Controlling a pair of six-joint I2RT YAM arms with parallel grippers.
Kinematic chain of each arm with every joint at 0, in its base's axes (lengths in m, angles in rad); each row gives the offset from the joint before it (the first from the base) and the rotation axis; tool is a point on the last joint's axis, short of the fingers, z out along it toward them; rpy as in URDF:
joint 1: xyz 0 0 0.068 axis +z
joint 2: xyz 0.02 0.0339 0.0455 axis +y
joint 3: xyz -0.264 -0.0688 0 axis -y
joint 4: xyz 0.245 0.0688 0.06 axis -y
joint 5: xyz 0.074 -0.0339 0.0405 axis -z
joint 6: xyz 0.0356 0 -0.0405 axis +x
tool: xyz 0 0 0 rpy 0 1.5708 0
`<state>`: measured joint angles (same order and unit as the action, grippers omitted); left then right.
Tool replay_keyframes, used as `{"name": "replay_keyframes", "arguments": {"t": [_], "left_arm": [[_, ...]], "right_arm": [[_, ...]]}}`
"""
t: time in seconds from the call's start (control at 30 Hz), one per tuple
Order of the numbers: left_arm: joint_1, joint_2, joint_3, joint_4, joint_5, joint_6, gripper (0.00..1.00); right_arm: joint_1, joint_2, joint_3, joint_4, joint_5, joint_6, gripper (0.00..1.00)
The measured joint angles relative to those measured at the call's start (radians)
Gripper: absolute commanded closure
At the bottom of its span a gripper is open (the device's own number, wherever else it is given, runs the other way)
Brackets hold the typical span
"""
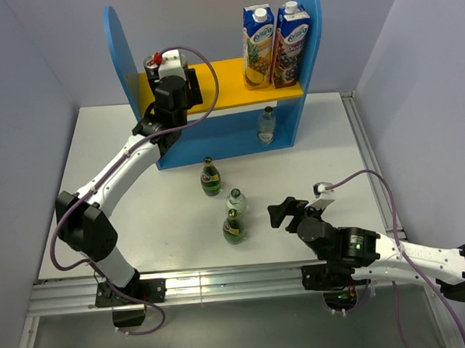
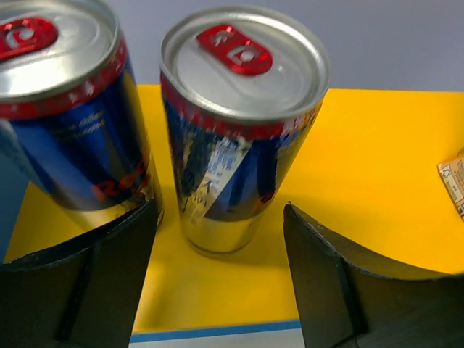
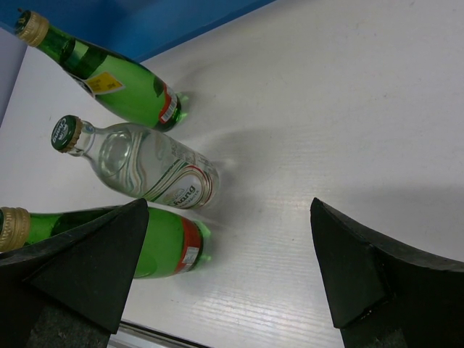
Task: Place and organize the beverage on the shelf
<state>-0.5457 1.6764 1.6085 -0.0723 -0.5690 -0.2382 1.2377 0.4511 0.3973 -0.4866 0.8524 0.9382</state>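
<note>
Two blue-and-silver cans stand upright on the shelf's yellow upper board [image 1: 228, 92] at its left end; in the left wrist view they are the left can [image 2: 69, 116] and the right can [image 2: 239, 123]. My left gripper [image 2: 219, 212] is open, its fingers either side of the right can's base, not touching it; in the top view it [image 1: 167, 74] hides most of the cans. On the table stand a green bottle [image 1: 210, 177], a clear bottle [image 1: 235, 200] and a second green bottle [image 1: 234, 228]. Another clear bottle [image 1: 267, 125] stands on the lower level. My right gripper [image 1: 285, 212] is open and empty, to the right of the bottles.
Two tall juice cartons [image 1: 276, 45] stand at the right end of the upper board. The blue side panels [image 1: 120, 47] rise on either side of the shelf. In the right wrist view the nearest green bottle [image 3: 163, 243] lies behind the left finger [image 3: 94, 261].
</note>
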Motion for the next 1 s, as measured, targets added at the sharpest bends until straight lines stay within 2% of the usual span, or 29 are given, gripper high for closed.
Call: {"name": "replay_keyframes", "arguments": {"t": [0.33, 0.53, 0.63, 0.77, 0.93, 1.0], "left_arm": [[-0.002, -0.125, -0.132, -0.019, 0.006, -0.048, 0.25], [-0.034, -0.230, -0.181, -0.078, 0.014, -0.085, 0.32], [-0.090, -0.307, -0.250, -0.098, -0.011, -0.101, 0.32], [-0.239, -0.469, -0.444, -0.129, -0.060, -0.152, 0.31], [-0.351, -0.648, -0.681, -0.156, -0.068, -0.263, 0.20], [-0.368, -0.696, -0.783, -0.126, -0.064, -0.305, 0.10]], "right_arm": [[0.000, -0.005, 0.000, 0.000, 0.000, 0.000, 0.00], [0.000, -0.003, 0.000, 0.000, 0.000, 0.000, 0.00], [0.000, -0.003, 0.000, 0.000, 0.000, 0.001, 0.00], [0.000, -0.003, 0.000, 0.000, -0.001, 0.000, 0.00], [0.000, -0.003, 0.000, 0.000, -0.003, -0.001, 0.00], [0.000, -0.002, 0.000, 0.001, -0.004, -0.002, 0.00]]}}
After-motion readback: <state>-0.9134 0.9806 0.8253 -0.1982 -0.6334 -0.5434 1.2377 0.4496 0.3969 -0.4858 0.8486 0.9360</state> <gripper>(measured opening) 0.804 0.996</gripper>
